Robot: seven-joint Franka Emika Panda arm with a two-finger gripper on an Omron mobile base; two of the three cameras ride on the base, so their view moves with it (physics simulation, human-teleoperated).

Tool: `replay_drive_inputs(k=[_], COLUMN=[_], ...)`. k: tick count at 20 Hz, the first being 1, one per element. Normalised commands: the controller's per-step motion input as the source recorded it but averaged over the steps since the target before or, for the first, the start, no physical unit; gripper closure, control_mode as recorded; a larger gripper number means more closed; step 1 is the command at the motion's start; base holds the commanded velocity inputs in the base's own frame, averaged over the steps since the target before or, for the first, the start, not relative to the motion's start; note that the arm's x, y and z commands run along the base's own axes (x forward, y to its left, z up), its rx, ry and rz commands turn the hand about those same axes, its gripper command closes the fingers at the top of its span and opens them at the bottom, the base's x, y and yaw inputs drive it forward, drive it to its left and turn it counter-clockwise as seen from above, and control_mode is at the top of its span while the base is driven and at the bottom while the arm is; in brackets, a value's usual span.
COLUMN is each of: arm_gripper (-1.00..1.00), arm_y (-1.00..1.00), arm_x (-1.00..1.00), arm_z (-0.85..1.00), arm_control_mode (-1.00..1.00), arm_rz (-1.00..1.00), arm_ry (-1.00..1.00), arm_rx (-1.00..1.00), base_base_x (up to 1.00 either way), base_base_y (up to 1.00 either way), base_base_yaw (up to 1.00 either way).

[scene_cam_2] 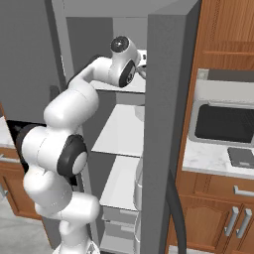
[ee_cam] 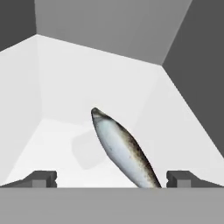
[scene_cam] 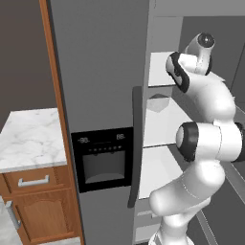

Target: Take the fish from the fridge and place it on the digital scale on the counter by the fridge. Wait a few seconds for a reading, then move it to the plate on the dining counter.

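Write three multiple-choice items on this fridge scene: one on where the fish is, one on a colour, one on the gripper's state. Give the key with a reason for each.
1. Where does the fish lie?
A. On a white shelf inside the fridge
B. On the digital scale
C. On the floor

2. What colour is the panel set in the fridge door?
A. Red
B. Black
C. White

3. How is the gripper?
A. Shut on the fish
B. Shut on nothing
C. Open, with the fish between its fingertips but not gripped

Key:
1 A: the hand view shows the fish on a white shelf with grey walls behind.
2 B: the left base view shows it black against the grey door.
3 C: the hand view shows the two tips far apart, each clear of the fish.
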Motion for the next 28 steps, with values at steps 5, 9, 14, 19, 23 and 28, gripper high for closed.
replay_drive_inputs(k=[5,9,14,19,23,28], arm_gripper=[-1.0,-1.0,-1.0,-1.0,-1.0,-1.0], arm_y=[-0.24,-0.19,-0.08,-0.02,0.0,0.0], arm_x=[0.59,0.65,0.64,0.19,0.0,-0.42], arm_z=[-0.25,-0.21,-0.2,-0.27,-0.38,-0.31], arm_control_mode=[-1.0,-1.0,-1.0,-1.0,-1.0,-1.0], arm_rz=[0.0,0.0,0.0,0.0,0.0,0.0], arm_ry=[0.06,0.0,0.0,0.06,0.11,0.07], arm_rx=[0.03,0.0,0.0,0.0,0.0,0.01], base_base_x=[0.0,0.0,0.0,0.0,0.0,0.0], base_base_y=[0.0,0.0,0.0,0.0,0.0,0.0], base_base_yaw=[0.0,0.0,0.0,0.0,0.0,0.0])
